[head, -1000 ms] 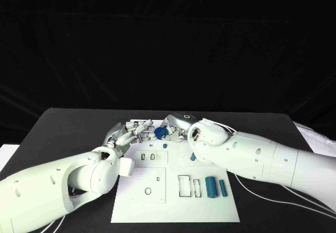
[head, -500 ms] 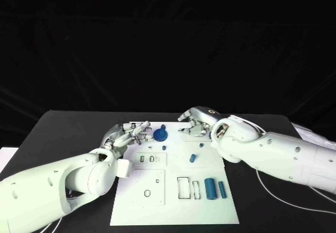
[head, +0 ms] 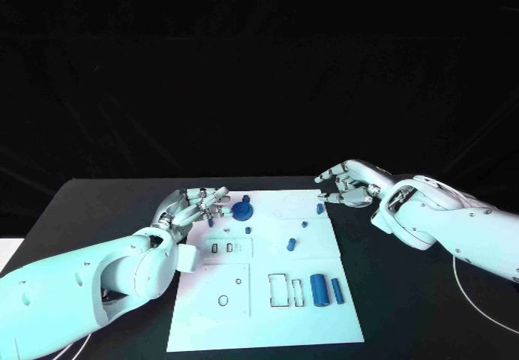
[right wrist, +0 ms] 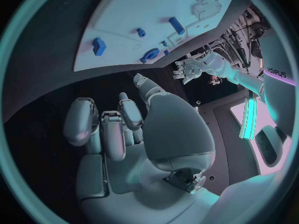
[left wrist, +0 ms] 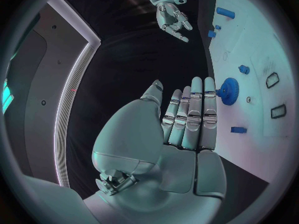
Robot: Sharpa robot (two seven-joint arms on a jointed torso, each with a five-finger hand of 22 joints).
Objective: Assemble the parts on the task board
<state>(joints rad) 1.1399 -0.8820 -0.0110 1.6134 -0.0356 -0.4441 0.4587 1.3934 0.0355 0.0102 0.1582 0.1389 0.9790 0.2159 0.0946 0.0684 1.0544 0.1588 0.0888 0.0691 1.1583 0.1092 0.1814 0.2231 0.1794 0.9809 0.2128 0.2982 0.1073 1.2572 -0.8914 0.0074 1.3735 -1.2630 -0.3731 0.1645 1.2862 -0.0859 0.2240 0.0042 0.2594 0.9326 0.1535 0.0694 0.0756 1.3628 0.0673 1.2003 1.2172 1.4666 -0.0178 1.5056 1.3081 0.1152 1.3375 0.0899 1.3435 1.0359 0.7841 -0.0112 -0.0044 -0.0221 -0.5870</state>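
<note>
The white task board [head: 259,315] lies in the middle of the table. A blue gear [head: 240,209] stands near its far left corner, also seen as the gear [left wrist: 228,90] and the gear [right wrist: 149,55]. My left hand [head: 196,204] rests at that corner with its fingers [left wrist: 194,109] straight and empty, their tips close beside the gear. My right hand [head: 348,186] hovers off the board's far right corner, its fingers [right wrist: 106,129] loosely bent around nothing. Small blue pieces [head: 292,244] lie on the far half. Two blue cylinders [head: 319,289] lie at the near right.
Black table [head: 97,202] surrounds the board on every side. The board carries outlined slots [head: 280,289] near the cylinders and small holes [head: 223,300] at the near left. A small blue block [head: 320,208] sits at the far right edge, just below my right hand.
My right hand has drawn back from the gear and moved right, off the board's far right corner. The gear stays on the board. My left hand has hardly moved.
</note>
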